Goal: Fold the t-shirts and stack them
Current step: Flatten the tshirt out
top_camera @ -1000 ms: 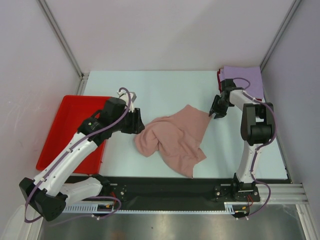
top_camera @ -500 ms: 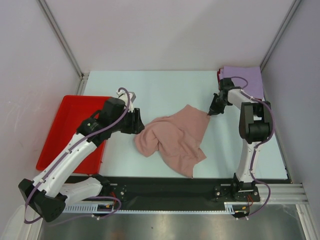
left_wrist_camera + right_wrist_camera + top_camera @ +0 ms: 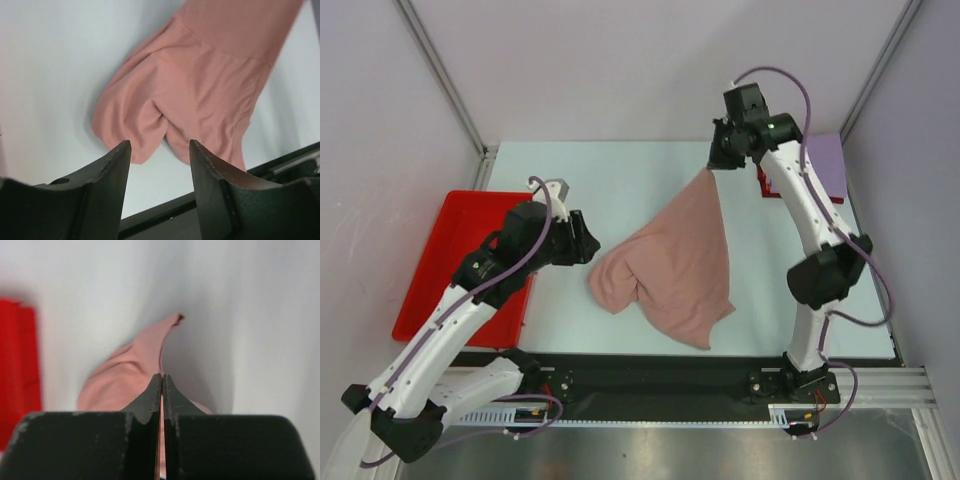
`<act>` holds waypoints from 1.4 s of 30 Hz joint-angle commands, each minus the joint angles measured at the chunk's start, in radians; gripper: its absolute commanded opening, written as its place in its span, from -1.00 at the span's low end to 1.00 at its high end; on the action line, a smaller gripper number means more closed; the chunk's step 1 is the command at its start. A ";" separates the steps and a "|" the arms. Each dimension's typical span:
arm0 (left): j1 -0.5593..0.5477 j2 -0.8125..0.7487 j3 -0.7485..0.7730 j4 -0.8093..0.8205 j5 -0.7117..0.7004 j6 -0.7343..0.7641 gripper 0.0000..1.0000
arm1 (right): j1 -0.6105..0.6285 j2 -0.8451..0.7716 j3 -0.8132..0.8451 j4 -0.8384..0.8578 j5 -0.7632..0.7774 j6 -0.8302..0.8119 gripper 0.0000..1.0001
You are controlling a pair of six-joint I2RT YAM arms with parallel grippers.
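Observation:
A dusty-pink t-shirt (image 3: 675, 262) lies crumpled in the middle of the table, one corner pulled up and stretched toward the back. My right gripper (image 3: 711, 167) is shut on that raised corner, high above the table; in the right wrist view the pink t-shirt (image 3: 127, 372) hangs below the pressed-together jaws of the right gripper (image 3: 161, 376). My left gripper (image 3: 588, 247) stands open just left of the shirt's bunched edge, holding nothing. From the left wrist the pink t-shirt (image 3: 200, 90) lies beyond the spread left gripper (image 3: 161, 146). A folded lavender t-shirt (image 3: 825, 165) rests at the back right, a red one (image 3: 766, 183) showing beneath it.
A red plastic tray (image 3: 445, 262) lies at the table's left, partly under my left arm. A black rail (image 3: 660, 378) runs along the near edge. Grey walls with metal posts close in the back and sides.
My right gripper has shut on the pink shirt's far corner and lifted it up and toward the back, stretching the cloth. My left arm has shifted slightly.

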 commanded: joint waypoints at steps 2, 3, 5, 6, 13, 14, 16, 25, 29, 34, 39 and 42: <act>0.001 -0.096 0.073 0.071 -0.096 -0.115 0.11 | 0.142 -0.256 0.144 -0.205 0.094 0.031 -1.00; 0.001 -0.125 0.089 0.070 -0.113 -0.133 0.11 | 0.175 -0.333 0.172 -0.191 0.101 0.048 -1.00; 0.001 -0.157 0.102 0.070 -0.120 -0.147 0.11 | 0.182 -0.399 0.224 -0.194 0.114 0.066 -1.00; 0.001 -0.173 0.110 0.070 -0.119 -0.148 0.11 | 0.180 -0.428 0.257 -0.214 0.158 0.071 -1.00; 0.001 -0.234 0.169 0.036 -0.116 -0.125 0.14 | 0.177 -0.770 0.278 0.017 0.394 -0.008 -1.00; 0.001 -0.220 0.175 0.032 -0.110 -0.113 0.14 | 0.180 -0.799 0.240 0.027 0.416 -0.040 -1.00; 0.001 -0.205 0.176 0.031 -0.075 -0.082 0.15 | 0.182 -0.788 0.245 -0.063 0.534 -0.091 -1.00; -0.025 -0.046 0.111 0.056 0.111 0.019 0.24 | -0.196 -0.691 0.006 -0.424 0.799 -0.040 -1.00; -0.090 0.043 0.028 0.157 0.101 0.020 0.30 | -0.243 -0.737 -0.089 -0.323 0.608 -0.045 -1.00; -0.268 0.281 0.010 0.318 -0.050 0.036 0.39 | -0.246 -0.757 -0.187 -0.298 0.425 -0.036 -1.00; -0.284 0.603 0.109 0.341 -0.107 0.008 0.47 | -0.246 -0.806 -0.264 -0.286 0.312 -0.028 -1.00; -0.299 0.768 0.219 0.288 -0.175 0.008 0.50 | -0.246 -0.837 -0.287 -0.291 0.282 -0.035 -1.00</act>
